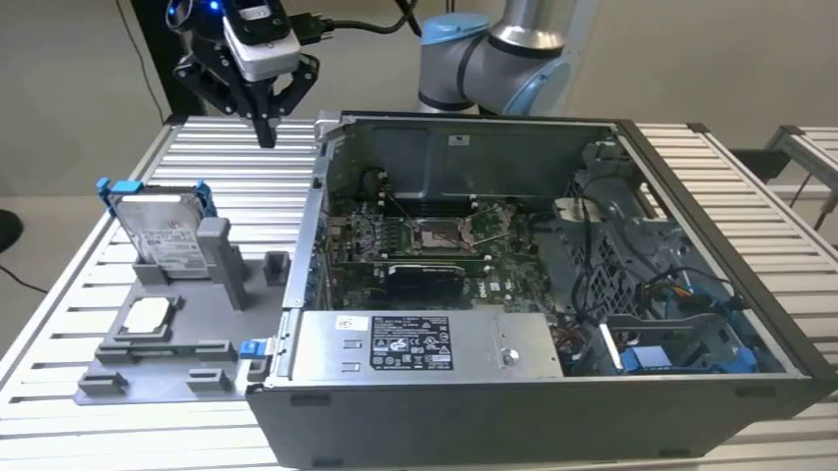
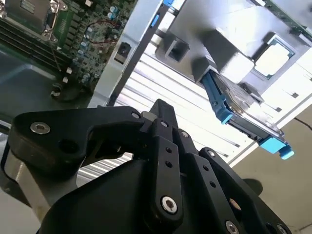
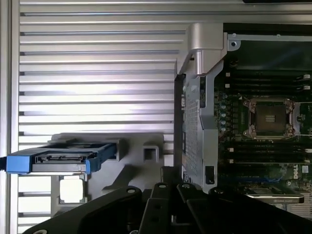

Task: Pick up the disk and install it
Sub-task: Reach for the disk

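One disk [image 1: 155, 211], label [image 1: 175, 245] in exterior view.

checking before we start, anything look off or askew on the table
Nothing stands out. The disk stands on edge in its grey holder; the gripper hangs above the table, holding nothing; the open computer case lies beside the holder.

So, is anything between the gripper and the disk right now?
Nothing visible is. The gripper hangs above the slatted table beside the open computer case. The disk stands upright in the grey fixture, toward the exterior view's left, with only open air between them.
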### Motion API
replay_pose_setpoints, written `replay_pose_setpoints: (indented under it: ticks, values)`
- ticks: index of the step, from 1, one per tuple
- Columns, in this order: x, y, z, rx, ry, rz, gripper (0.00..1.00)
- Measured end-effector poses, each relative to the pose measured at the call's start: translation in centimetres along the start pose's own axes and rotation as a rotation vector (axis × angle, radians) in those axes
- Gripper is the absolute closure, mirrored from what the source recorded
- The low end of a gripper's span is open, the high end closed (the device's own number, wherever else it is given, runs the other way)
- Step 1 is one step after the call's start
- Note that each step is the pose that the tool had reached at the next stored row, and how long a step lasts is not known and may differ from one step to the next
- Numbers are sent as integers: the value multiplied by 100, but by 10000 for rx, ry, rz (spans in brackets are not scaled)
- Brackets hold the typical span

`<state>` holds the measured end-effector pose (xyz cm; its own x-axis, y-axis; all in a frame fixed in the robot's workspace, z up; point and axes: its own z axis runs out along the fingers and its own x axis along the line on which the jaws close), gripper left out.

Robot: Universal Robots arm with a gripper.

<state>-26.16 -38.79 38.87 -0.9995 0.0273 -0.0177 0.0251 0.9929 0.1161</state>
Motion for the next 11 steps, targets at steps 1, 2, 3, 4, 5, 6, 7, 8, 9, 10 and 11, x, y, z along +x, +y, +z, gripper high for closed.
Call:
replay_pose_setpoints:
  ticks: [1,2,3,4,5,6,7,8,9,10,11]
  values:
    - [24,3,2,-1,0,-1,100]
    - [47,7,4,0,1,-1,100]
    - [65,13,7,0,0,-2,100]
    - [81,20,11,-1,-1,-2,100]
    - [98,27,14,-1,-1,-2,100]
    - [115,33,16,-1,0,-2,100]
    - [132,40,19,0,1,-2,100]
    - [153,46,21,2,2,-3,100]
    - [176,53,25,1,2,-4,100]
    - [199,60,28,1,2,-5,100]
    - [224,66,31,0,1,-5,100]
